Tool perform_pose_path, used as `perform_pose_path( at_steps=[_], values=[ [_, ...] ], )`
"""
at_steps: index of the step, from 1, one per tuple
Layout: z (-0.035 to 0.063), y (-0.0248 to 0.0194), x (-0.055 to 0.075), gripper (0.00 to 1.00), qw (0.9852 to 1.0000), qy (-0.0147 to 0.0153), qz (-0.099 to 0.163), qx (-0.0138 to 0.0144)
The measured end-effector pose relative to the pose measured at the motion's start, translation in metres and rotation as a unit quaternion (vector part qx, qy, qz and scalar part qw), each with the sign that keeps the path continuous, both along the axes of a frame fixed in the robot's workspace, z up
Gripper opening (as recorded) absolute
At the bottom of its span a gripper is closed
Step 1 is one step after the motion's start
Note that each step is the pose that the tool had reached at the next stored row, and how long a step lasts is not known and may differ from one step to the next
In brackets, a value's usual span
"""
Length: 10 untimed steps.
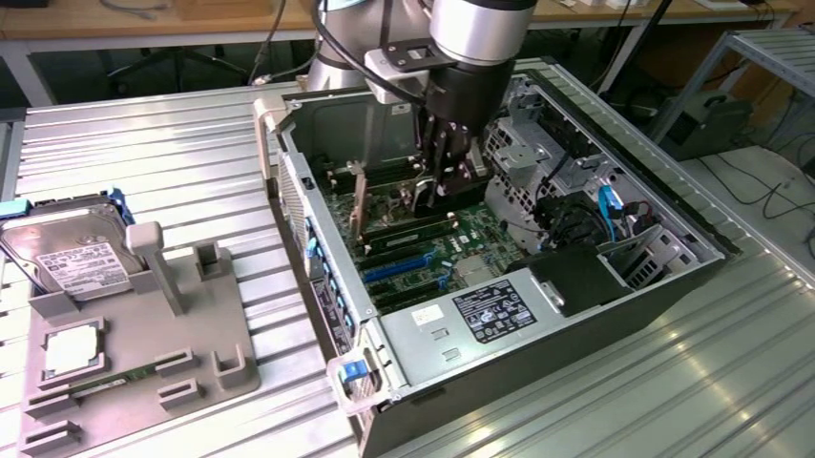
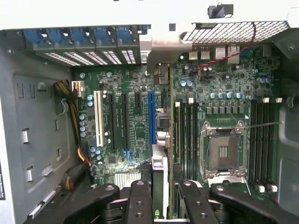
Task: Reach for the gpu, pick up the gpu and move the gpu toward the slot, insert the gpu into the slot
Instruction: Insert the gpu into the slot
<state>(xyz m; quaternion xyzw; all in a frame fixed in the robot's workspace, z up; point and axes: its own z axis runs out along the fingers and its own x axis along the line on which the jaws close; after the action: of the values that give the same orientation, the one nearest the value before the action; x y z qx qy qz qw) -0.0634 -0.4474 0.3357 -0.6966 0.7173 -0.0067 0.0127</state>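
- Nearest is the ribbed silver metal table [image 1: 713,382]. It carries a big open black computer case [image 1: 535,382].
- Inside the case lies the flat green motherboard [image 2: 135,135]. The long thin blue plastic slot [image 2: 150,116] sits on it.
- The thin dark flat gpu card [image 2: 161,168] stands on its edge just beside the slot. It looks like it is above the slot and not in yet.
- The black gripper [image 2: 166,203] is clamped on the gpu, one finger on each side.
- To do this well, I think the card's bottom edge must sit right over the blue slot, straight up, then go down slowly with no tilt.
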Motion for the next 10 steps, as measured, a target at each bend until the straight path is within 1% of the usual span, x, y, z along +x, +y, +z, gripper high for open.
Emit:
perform_pose_path(
  at_steps=[10],
  values=[
    [-0.0112,-0.0004,-0.005,0.27,1.0,0.0,0.0,-0.0001]
  ],
)
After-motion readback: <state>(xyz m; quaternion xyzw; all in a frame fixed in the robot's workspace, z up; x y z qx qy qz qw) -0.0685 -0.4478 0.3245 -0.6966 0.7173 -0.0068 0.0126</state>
